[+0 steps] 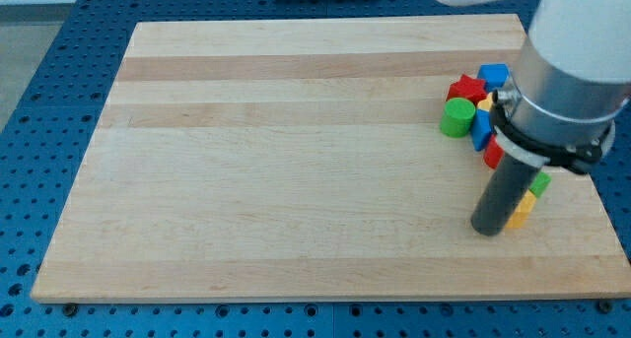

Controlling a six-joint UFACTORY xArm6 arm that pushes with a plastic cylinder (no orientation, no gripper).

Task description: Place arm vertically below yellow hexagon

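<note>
My tip rests on the wooden board at the view's lower right. A yellow block, its shape mostly hidden by the rod, lies just to the right of the tip, touching or nearly touching it. A small green block sits just above that yellow one. Further up is a cluster: a green cylinder, a red star-like block, a blue cube, a blue block and a red block, partly hidden by the arm.
The white and grey arm body covers the board's upper right corner and part of the cluster. The board lies on a blue perforated table. The board's right edge is close to the blocks.
</note>
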